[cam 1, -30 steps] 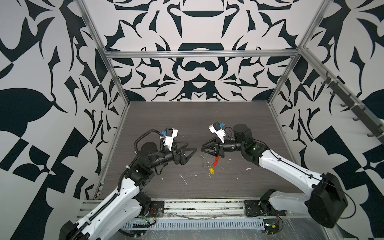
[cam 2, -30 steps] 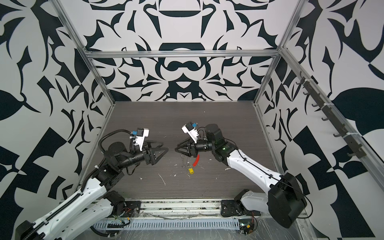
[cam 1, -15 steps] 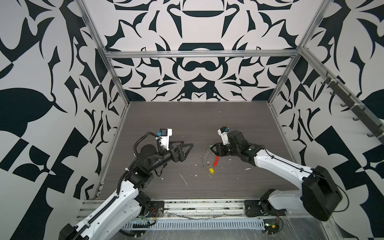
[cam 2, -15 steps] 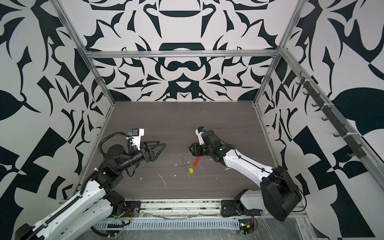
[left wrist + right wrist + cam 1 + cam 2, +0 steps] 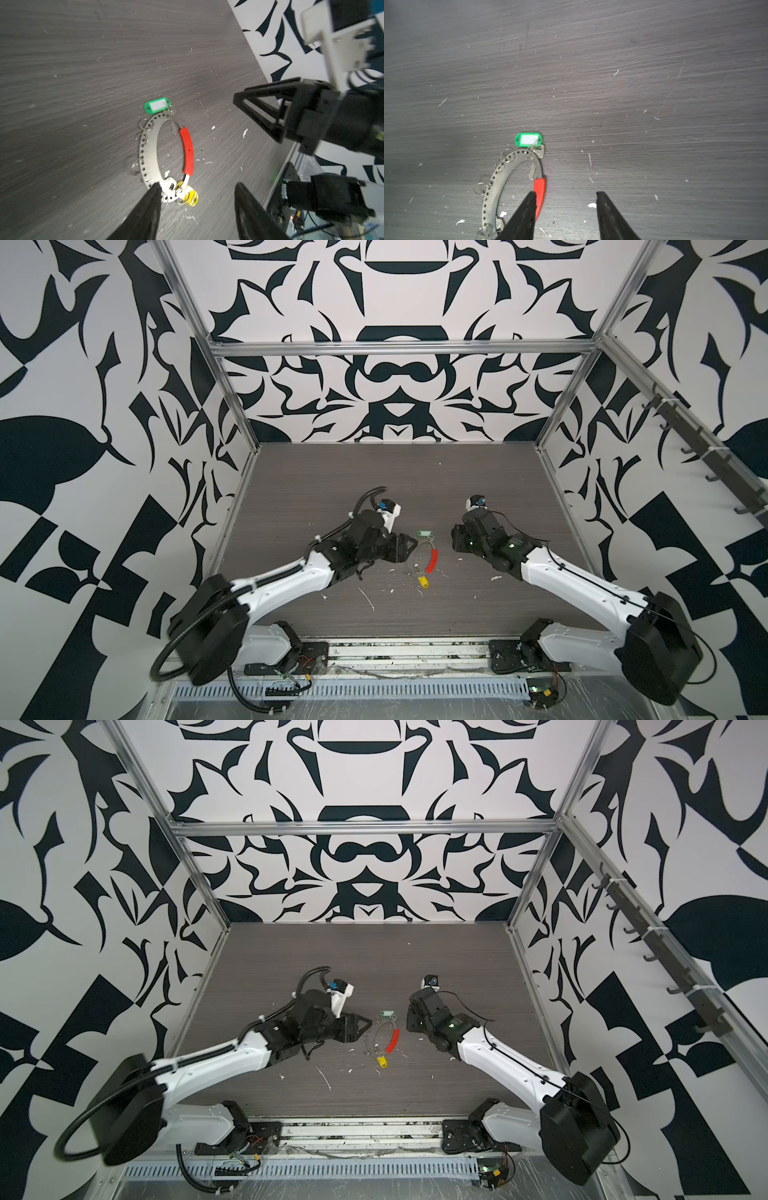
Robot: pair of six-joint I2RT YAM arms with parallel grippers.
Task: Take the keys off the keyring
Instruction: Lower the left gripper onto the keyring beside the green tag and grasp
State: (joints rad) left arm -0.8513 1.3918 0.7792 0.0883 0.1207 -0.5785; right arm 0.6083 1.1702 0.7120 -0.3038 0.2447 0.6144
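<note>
keyring (image 5: 148, 149) flat on table (image 5: 83, 62), keys (image 5: 173, 127) on; left claw (image 5: 196, 186), right claw (image 5: 566, 193) agape

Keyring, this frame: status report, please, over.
Left end effector open, one finger over the keyring by the yellow tag. Right end effector open, empty, near the red sleeve. Green-tagged and yellow-tagged keys not yet off. Nothing in the way.

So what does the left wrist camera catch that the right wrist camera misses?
Only the left wrist view: the yellow tag, nearly the whole keyring, the right arm, the patterned wall. Only the right wrist view: little new, just the right gripper from behind, one finger crossing the red sleeve. Both: the green tag, the red sleeve, the flecked table.
</note>
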